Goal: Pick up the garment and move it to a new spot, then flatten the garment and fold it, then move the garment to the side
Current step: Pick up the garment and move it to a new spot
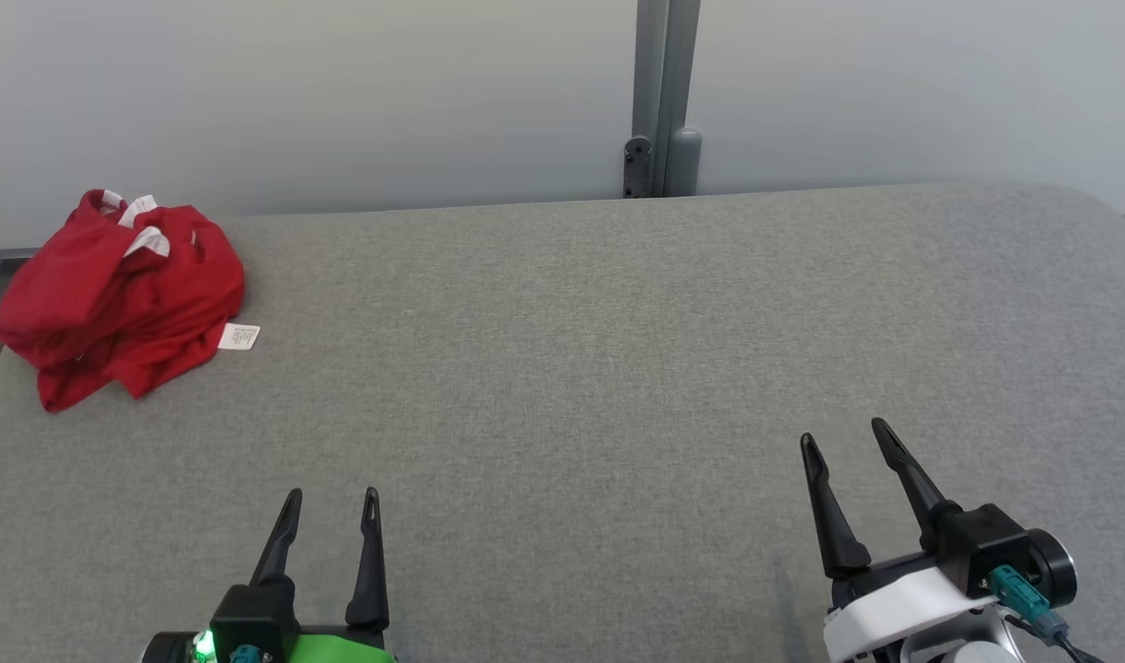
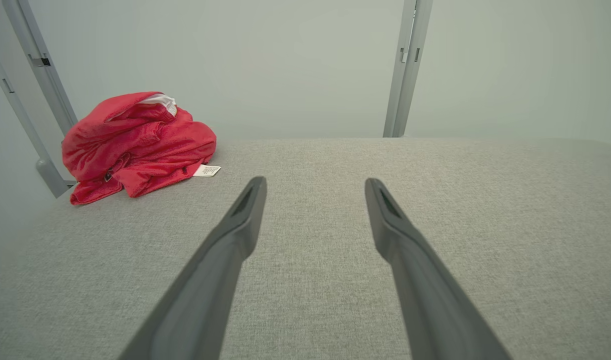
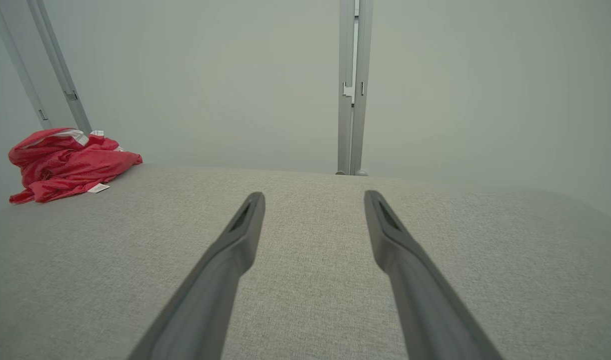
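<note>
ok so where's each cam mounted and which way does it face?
Head: on the head, facing forward and down at the table; left gripper and right gripper at bottom, jaws open.
Left wrist: on that wrist, along its own fingers, toward the red garment.
Right wrist: likewise, own fingers over the table.
All share the garment, far left.

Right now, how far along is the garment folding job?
Nothing looks done: the red garment lies crumpled at the grey table's far left corner. Nothing is in hand: left tool and right tool both stand open, empty, well short of it. Left: picking up, moving, flattening, folding, setting aside.
</note>
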